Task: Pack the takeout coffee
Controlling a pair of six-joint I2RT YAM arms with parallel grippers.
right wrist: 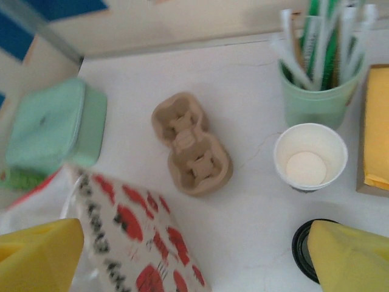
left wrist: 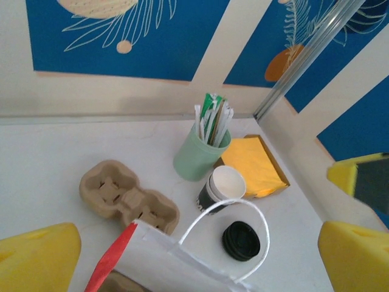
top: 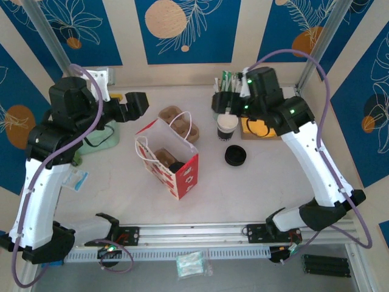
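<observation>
The red-and-white paper bag [top: 172,163] stands open mid-table. Inside it a round black lid shows beside a brown carrier; this looks like the takeout coffee [top: 176,166], its cup body hidden by the bag walls. My left gripper [top: 138,104] hovers open behind the bag's left side, and in its wrist view the bag's rim and white handle [left wrist: 152,255] lie between its yellow fingers [left wrist: 36,258]. My right gripper [top: 220,104] hangs open at the back right, above the table between the bag [right wrist: 121,237] and a lidless white cup [right wrist: 310,157]. Neither gripper holds anything.
A lidless cup [top: 227,126] stands right of the bag with a loose black lid [top: 234,156] in front of it. A brown two-cup carrier [top: 178,121] lies behind the bag. A green holder of straws [top: 226,90], yellow napkins [top: 258,128] and a green box [top: 100,137] ring the back.
</observation>
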